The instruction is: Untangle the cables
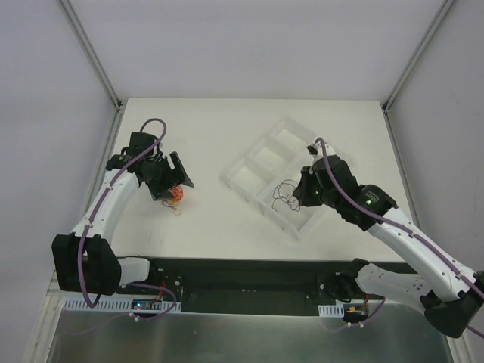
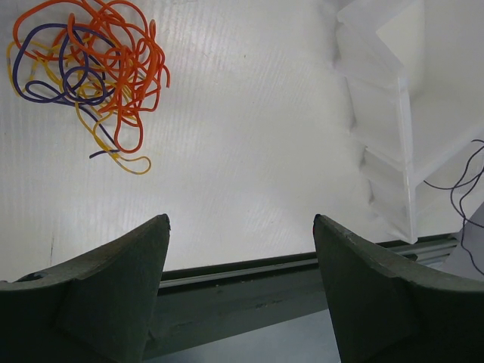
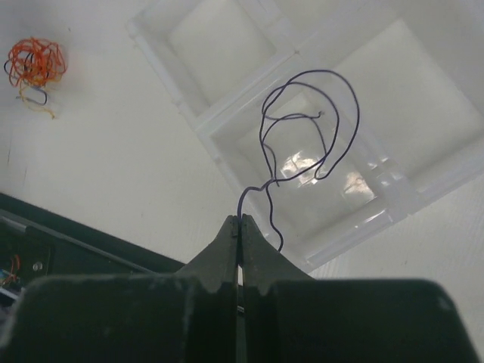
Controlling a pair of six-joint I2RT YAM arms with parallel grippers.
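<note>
A small ball of tangled cables (image 2: 87, 72), orange, yellow and dark blue, lies on the white table; it also shows in the top view (image 1: 175, 197) and the right wrist view (image 3: 34, 64). My left gripper (image 2: 240, 221) is open and empty, hovering just beside the ball (image 1: 168, 185). My right gripper (image 3: 242, 219) is shut on a single dark blue cable (image 3: 333, 144), whose loops hang above the clear divided tray (image 3: 227, 113). In the top view that gripper (image 1: 296, 195) is over the tray's near compartments, with the dark cable (image 1: 283, 193) dangling at its left.
The clear plastic tray (image 1: 246, 162) with several compartments lies tilted at mid-table. The table's near edge has a black rail (image 1: 249, 276). White walls with metal frame posts (image 1: 94, 53) close in the sides and back.
</note>
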